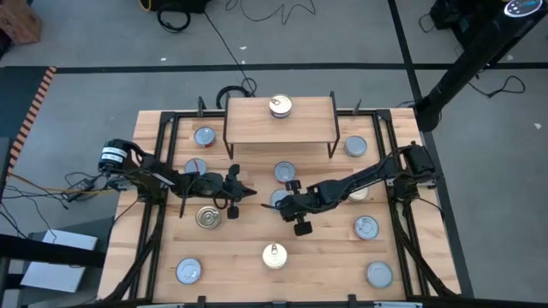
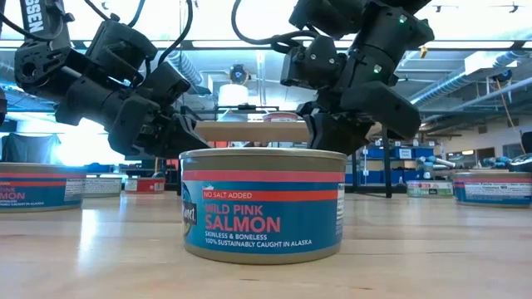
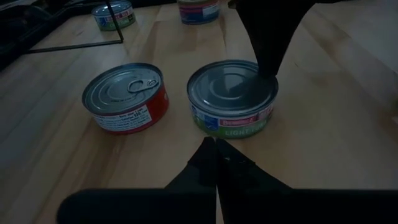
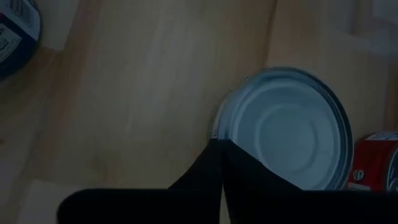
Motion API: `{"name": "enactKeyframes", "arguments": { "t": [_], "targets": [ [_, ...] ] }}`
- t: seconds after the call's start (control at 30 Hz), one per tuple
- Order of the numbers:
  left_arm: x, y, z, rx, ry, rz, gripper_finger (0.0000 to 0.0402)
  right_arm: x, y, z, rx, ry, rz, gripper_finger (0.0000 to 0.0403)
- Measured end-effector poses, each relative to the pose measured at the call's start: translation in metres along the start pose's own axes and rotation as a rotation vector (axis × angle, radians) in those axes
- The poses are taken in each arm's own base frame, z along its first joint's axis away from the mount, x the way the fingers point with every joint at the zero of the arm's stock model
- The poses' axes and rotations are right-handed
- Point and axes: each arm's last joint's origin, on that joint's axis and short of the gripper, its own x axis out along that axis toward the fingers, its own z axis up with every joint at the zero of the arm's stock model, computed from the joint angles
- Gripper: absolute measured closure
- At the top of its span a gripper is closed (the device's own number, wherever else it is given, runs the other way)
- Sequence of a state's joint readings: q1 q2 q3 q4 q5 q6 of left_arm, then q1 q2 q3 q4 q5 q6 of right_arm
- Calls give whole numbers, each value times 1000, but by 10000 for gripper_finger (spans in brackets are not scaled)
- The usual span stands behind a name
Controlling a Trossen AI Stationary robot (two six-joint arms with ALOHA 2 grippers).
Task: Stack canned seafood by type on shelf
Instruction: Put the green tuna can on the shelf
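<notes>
Tins lie scattered across the slatted table (image 1: 154, 248), and just one gold-topped tin (image 1: 280, 106) sits on the shelf (image 1: 248, 120) at the far side. Right gripper (image 1: 281, 204) is down at mid-table, fingers pressed together with nothing between them, its tips resting at the rim of a silver-topped tin (image 4: 292, 130) beside a red tin (image 3: 127, 99). Left gripper (image 1: 246, 192) hovers close by, fingers together too, empty.
</notes>
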State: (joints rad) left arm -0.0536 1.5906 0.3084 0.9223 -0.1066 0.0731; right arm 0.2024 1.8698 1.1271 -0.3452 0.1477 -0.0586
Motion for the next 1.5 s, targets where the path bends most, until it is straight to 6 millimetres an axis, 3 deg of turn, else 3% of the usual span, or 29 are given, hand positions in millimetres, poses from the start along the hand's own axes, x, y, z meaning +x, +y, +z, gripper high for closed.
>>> {"name": "enactKeyframes", "arguments": {
  "t": [0.3,0.6,1.0,1.27,1.5],
  "targets": [
    [0,0,0,0,0,0,401,-7,-5,13,82,17,65,399],
    [0,0,0,-3,1,-1,401,-18,-22,31,274,-26,192,400],
    [0,0,-1,-6,8,-2,401,-19,3,30,111,-11,20,316],
    [0,0,-1,-6,11,-2,400,5,9,27,91,22,-1,322],
    [0,0,-2,-4,23,-2,400,10,9,26,112,27,-59,338]
  ]
}}
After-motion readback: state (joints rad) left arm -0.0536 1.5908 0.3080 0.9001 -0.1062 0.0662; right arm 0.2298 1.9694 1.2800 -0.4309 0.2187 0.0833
